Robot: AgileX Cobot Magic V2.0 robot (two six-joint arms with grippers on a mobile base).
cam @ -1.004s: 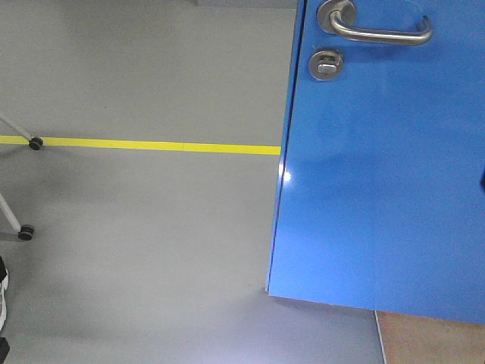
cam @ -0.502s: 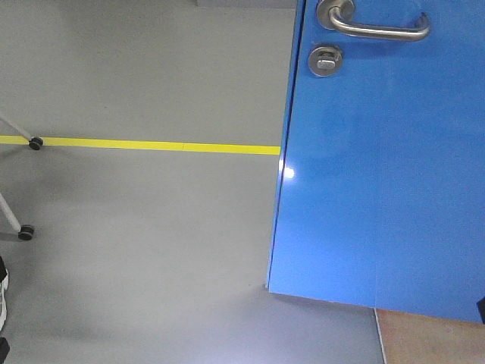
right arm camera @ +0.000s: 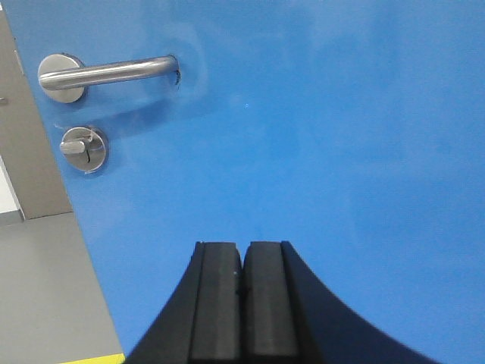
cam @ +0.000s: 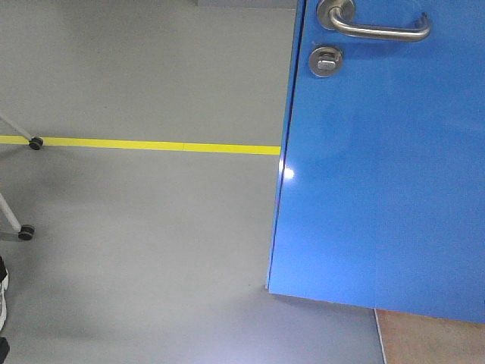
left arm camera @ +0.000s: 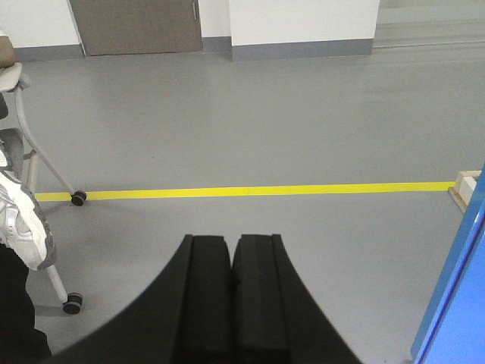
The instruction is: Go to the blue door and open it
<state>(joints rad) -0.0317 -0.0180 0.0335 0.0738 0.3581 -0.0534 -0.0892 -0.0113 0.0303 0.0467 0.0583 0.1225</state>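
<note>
Blue door (cam: pixel 379 167) fills my right view, lever handle (right arm camera: pixel 106 72) up and left of my right fingers (right arm camera: pixel 242 292). Both pairs, left fingers (left arm camera: pixel 231 292) too, pressed closed, empty. Risk: closed tips skid off glossy panel, or miss lever, bump thumb-turn (right arm camera: pixel 83 149) below it.

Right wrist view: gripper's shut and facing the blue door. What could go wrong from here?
1. The right gripper is shut and sits below and to the side of the brushed-metal lever handle on the glossy blue door; moving in like this, it may bump the panel instead of catching the lever.
2. The round thumb-turn lock sits just under the lever, so a low approach could hit it.
3. The left gripper is well left of the door's edge but could clip it if it moves right.
</note>
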